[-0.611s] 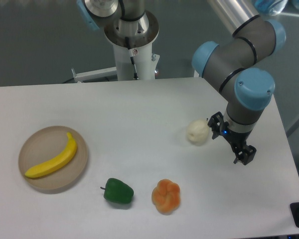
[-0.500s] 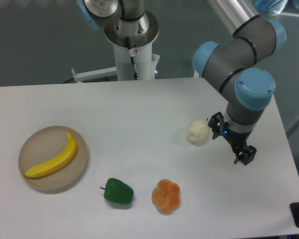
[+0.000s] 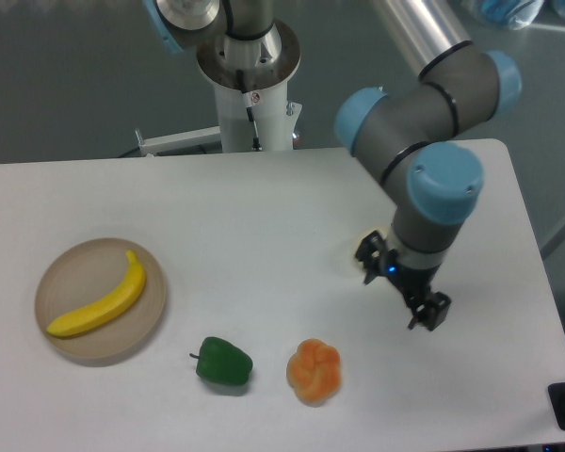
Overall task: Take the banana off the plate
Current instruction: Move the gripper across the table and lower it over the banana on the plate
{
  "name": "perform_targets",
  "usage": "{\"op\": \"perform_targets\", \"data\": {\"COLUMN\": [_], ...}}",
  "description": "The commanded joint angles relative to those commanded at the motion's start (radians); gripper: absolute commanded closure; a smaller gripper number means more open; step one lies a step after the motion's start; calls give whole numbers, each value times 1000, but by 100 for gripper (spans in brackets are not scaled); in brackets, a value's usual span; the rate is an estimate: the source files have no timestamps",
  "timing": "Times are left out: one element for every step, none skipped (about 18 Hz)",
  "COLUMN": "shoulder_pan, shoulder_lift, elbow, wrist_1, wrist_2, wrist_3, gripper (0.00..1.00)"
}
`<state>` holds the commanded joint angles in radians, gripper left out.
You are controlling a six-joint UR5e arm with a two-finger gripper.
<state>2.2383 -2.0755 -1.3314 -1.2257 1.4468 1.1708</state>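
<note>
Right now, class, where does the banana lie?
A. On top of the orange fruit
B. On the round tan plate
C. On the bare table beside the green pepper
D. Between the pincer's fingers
B: the banana lies diagonally across the plate at the table's left, far from the pincer, which is over the right side.

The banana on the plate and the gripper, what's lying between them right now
In the camera view, mostly bare table separates the gripper from the banana; the green pepper and orange fruit sit just below that line.

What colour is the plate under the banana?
Beige-tan, plain, with no pattern. The plate shows clearly in the fixed camera view, holding the yellow banana.
</note>
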Motion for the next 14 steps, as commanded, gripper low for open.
{"op": "perform_targets", "data": {"shoulder_pan": [-21,-49,-101,-130,-155,-179,-207,-238,-265,-291,-330,-356,-382,-411], "shoulder_lift": [3,6,3,3,6,11,12,12,15,21,28,35,35,37], "elbow": [-6,-11,-20,-40,-72,-103,-129,-155,-179,-205,-250,-280,-307,-334], "wrist_1": [0,0,0,2,3,5,12,29,58,101,174,222,263,305], "wrist_2": [-6,-6,1,3,3,4,4,4,4,4,0,0,0,0], "wrist_3": [-14,-17,-40,-58,-66,-69,-80,-100,-126,-155,-207,-239,-264,-281], "gripper": [0,0,0,0,0,0,0,0,0,0,0,0,0,0]}}
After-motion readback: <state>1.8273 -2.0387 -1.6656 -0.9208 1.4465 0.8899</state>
